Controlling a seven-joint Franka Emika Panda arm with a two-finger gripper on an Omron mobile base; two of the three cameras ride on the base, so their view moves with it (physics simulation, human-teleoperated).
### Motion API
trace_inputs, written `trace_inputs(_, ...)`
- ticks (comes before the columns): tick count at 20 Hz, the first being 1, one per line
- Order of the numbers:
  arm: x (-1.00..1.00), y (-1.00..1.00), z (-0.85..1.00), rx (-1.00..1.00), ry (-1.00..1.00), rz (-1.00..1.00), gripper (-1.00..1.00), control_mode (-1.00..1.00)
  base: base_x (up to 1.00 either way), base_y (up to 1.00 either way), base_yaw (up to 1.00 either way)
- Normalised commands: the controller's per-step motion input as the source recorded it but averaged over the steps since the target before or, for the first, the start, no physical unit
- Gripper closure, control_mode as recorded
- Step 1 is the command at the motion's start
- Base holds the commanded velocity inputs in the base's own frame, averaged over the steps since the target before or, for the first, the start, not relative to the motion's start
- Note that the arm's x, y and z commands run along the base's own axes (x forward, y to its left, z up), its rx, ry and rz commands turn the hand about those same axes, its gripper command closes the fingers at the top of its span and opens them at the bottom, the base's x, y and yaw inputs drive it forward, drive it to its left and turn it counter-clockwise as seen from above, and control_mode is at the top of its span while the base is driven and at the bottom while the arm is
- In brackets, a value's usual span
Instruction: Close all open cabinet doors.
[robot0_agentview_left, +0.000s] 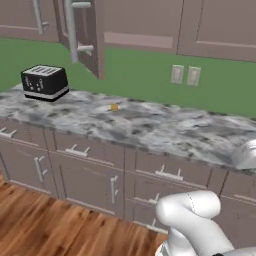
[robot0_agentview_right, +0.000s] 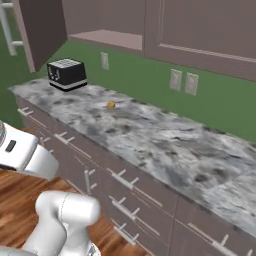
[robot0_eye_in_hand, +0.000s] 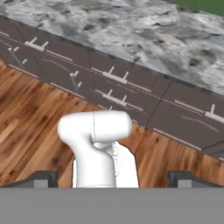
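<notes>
Our pincer (robot0_eye_in_hand: 112, 177) hangs above the wood floor (robot0_eye_in_hand: 30, 122), facing the lower cabinets.

Its two dark tips sit far apart at 6 o'clock in the hand view, gaping wide with nothing between them. Beyond lies the grey marble counter (robot0_agentview_left: 150, 125), with a black toaster (robot0_agentview_left: 44, 82) at 10 o'clock and a small orange bit (robot0_agentview_left: 114, 107) we cannot identify. Above the toaster one upper cabinet door (robot0_agentview_left: 82, 35) stands swung open, its top cut off; green wall (robot0_agentview_left: 140, 70) behind.

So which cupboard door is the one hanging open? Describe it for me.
Start at the green wall above the grey marble counter and follow the row of upper cabinets left. Above the black toaster, one cabinet door swings out toward the room, showing its long silver handle; its neighbours lie flat and shut.
</notes>
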Motion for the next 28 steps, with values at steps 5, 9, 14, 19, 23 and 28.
trace_inputs(5, 0.0, 0.0, 0.0, 0.0, 0.0, 0.0, -1.0, 1.0, 0.11, 1.0, -0.42)
trace_inputs(9, 0.0, 0.0, 0.0, 0.0, 0.0, 0.0, -1.0, 1.0, 0.0, 1.0, -0.42)
trace_inputs(14, 0.0, 0.0, 0.0, 0.0, 0.0, 0.0, -1.0, 1.0, 0.02, 0.87, -0.33)
trace_inputs(19, 0.0, 0.0, 0.0, 0.0, 0.0, 0.0, -1.0, 1.0, 0.15, 0.9, -0.3)
trace_inputs(23, 0.0, 0.0, 0.0, 0.0, 0.0, 0.0, -1.0, 1.0, 0.37, 0.8, -0.33)
trace_inputs(28, 0.0, 0.0, 0.0, 0.0, 0.0, 0.0, -1.0, 1.0, 0.51, 0.03, -0.11)
